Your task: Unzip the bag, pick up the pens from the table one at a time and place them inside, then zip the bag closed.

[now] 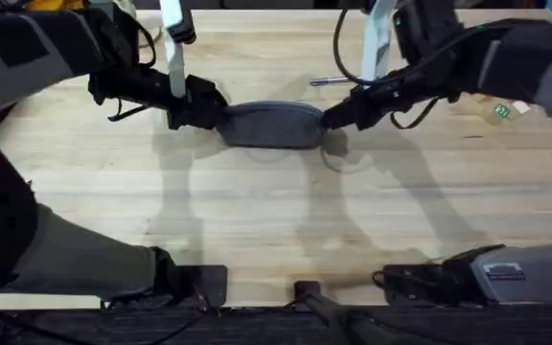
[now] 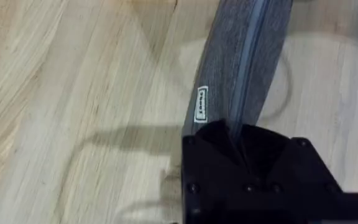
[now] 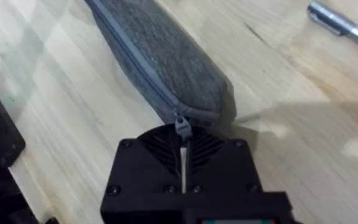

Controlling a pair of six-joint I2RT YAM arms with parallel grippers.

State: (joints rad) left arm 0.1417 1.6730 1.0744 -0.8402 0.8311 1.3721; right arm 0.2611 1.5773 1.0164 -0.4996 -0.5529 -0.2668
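Overhead: bag (image 1: 271, 126) upper centre on tabletop (image 1: 257, 211), left gripper (image 1: 202, 112) clamped on one end, right gripper (image 1: 338, 117) on other. Right wrist: fingers (image 3: 166, 149) pinching zipper pull (image 3: 182, 126); silver pen (image 3: 344, 25) nearby.

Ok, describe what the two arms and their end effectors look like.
Both arms have grey link segments with black joints and looping black cables. The left end effector and the right end effector are black. From the wrist views each has a blocky black housing with round screws.

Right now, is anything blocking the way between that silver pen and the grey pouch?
Nothing visible lies on the table between the silver pen and the bag. But the bag's zipper looks closed, so the pen cannot go in yet.
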